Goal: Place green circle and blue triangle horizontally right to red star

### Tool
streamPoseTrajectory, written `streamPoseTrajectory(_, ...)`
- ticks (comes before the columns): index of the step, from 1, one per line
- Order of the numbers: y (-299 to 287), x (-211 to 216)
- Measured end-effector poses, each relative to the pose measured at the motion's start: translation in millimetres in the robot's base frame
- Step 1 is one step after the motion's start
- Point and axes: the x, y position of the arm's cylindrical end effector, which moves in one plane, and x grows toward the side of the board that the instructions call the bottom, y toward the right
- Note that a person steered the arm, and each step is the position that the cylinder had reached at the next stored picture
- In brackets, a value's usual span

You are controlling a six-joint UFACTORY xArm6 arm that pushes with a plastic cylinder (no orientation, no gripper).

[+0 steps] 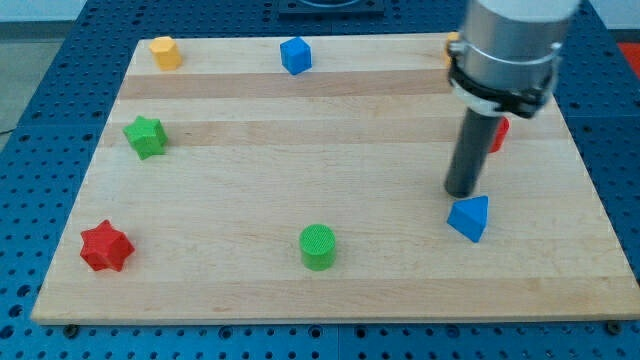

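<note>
In the lower right of the frame, my tip (462, 192) rests on the wooden worktop (330, 130), just above and a little to the left of the blue triangle (470, 218); the two are very close, and whether they touch cannot be told. There is no end effector to spread or press together here: the arm ends in a plain dark rod hanging from a grey cylindrical housing that fills the upper right of the frame, so nothing is being pinched.

The green circle (318, 247) stands near the bottom edge, about the middle of the worktop and well to the left of the blue triangle. The red star (105, 246) lies in the lower left corner, roughly level with the green circle and well apart from it. The blue triangle sits slightly higher in the frame than those two.

A green star (146, 136) lies at the left side, above the red star. A yellow block (165, 52), its shape not clear, sits in the upper left corner, and a blue cube (295, 55) sits at the top centre. A red block (498, 134) peeks out just right of the rod, mostly hidden by it, and a sliver of an orange block (452, 42) shows at the top edge beside the housing.
</note>
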Motion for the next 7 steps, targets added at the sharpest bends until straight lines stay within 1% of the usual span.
streamPoseTrajectory(1,8.9,24.0)
streamPoseTrajectory(2,11.4,24.7)
streamPoseTrajectory(3,11.6,-14.4)
streamPoseTrajectory(4,-15.1,-30.9)
streamPoseTrajectory(5,-54.2,-1.3)
streamPoseTrajectory(6,-57.1,29.0)
streamPoseTrajectory(7,-8.9,40.3)
